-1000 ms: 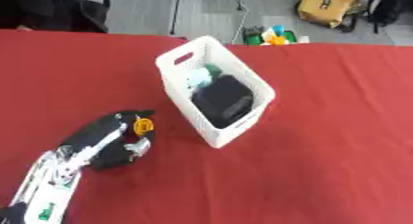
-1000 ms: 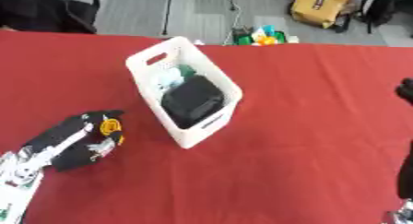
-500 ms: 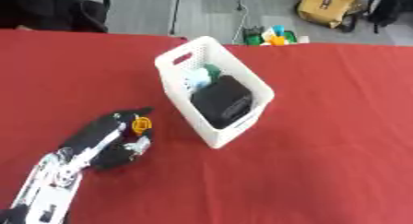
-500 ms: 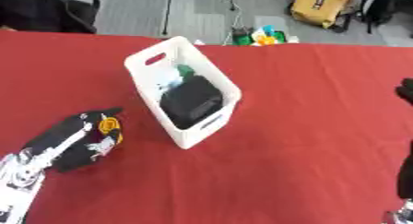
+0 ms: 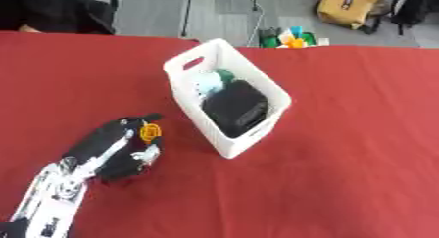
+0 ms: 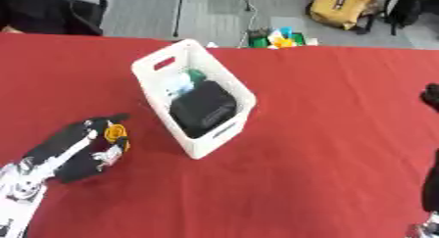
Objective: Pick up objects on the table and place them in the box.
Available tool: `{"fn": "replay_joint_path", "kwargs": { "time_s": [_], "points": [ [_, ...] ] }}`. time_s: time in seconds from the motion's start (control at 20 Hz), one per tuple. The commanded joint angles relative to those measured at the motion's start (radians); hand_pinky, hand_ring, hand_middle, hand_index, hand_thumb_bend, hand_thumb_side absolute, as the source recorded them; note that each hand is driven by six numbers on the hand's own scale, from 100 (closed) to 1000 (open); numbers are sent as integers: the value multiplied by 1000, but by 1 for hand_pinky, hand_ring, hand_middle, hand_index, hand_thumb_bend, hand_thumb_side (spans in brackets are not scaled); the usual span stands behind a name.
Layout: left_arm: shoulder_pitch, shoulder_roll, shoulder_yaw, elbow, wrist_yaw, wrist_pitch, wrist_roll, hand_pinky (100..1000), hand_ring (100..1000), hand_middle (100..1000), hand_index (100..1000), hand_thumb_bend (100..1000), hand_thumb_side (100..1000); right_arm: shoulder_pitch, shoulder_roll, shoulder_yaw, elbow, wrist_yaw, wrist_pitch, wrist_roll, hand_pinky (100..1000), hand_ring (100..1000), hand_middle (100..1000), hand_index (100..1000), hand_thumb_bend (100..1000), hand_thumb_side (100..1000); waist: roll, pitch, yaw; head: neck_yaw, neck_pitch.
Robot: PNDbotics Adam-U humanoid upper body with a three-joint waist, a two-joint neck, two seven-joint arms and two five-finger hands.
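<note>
L hand (image 5: 116, 146) low on the red worktop (image 5: 343, 134), just left of the white box (image 5: 225, 97); can't tell if grasping anything. Box holds a black obj (image 5: 236, 109) + white/green items (image 5: 210, 83). R hand (image 6: 431, 97) at right edge, finger state unclear.

White box (image 5: 225, 143) upright on table, holding black and green objects.
</note>
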Motion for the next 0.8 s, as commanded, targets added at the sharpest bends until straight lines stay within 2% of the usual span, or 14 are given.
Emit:
{"fn": "replay_joint_path", "kwargs": {
  "time_s": [0.05,0.2,0.8],
  "points": [
    [-8,21,-3,-22,5,3,-10,970,742,686,1000,100,1000,-6,-10,-4,-23,-7,1,2,759,746,646,754,100,972,4,-17,0,-3,-13],
    [-10,22,0,-29,5,7,-7,962,723,655,1000,100,1000,-6,-10,-4,-23,-8,1,2,760,746,646,754,100,972,4,-18,0,-3,-14],
    [-18,27,6,-62,9,16,7,949,704,636,992,100,1000,-6,-13,-4,-23,-10,1,3,762,747,647,755,100,962,5,-20,3,-5,-14]
  ]
}}
